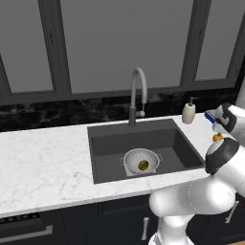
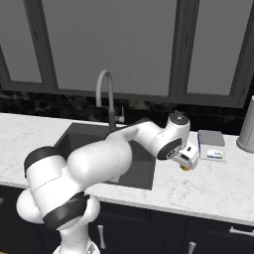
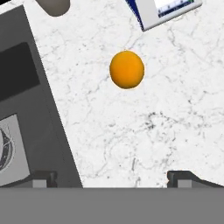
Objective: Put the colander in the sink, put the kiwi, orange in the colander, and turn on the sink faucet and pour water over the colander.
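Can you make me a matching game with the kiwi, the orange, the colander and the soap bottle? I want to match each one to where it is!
Things:
1. kiwi
2. orange
3. colander
4. soap bottle

Places:
A. standing at the sink's back right corner
B. in the sink, on the bottom
C. on the white counter, right of the sink
D. inside the colander

Pairs: 1-D, 2-C, 3-B, 4-A
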Controlling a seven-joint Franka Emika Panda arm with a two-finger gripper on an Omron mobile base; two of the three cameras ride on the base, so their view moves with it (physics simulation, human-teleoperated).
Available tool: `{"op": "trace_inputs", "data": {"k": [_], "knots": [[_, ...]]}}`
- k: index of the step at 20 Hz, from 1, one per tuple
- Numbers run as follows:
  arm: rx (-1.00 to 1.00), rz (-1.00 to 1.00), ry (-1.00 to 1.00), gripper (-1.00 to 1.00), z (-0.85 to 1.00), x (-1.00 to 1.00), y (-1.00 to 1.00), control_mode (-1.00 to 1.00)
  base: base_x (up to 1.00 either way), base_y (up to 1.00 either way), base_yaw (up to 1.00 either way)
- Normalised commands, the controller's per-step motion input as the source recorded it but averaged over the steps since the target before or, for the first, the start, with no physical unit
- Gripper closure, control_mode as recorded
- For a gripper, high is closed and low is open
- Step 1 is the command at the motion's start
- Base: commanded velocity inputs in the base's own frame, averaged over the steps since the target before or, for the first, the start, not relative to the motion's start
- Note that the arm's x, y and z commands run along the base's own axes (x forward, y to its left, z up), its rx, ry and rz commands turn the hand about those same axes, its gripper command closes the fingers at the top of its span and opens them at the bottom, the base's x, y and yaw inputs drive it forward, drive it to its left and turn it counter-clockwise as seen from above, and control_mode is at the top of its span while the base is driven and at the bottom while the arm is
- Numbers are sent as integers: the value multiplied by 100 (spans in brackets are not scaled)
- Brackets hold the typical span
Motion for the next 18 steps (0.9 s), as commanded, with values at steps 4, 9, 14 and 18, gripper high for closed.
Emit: {"op": "trace_inputs", "data": {"k": [4,9,14,18], "knots": [[0,0,0,-100,-33,31,-15,-100,0,0,0],[0,0,0,-100,-32,34,-16,-100,0,0,0],[0,0,0,-100,-30,37,-17,-100,0,0,0],[0,0,0,-100,-28,42,-24,-100,0,0,0]]}}
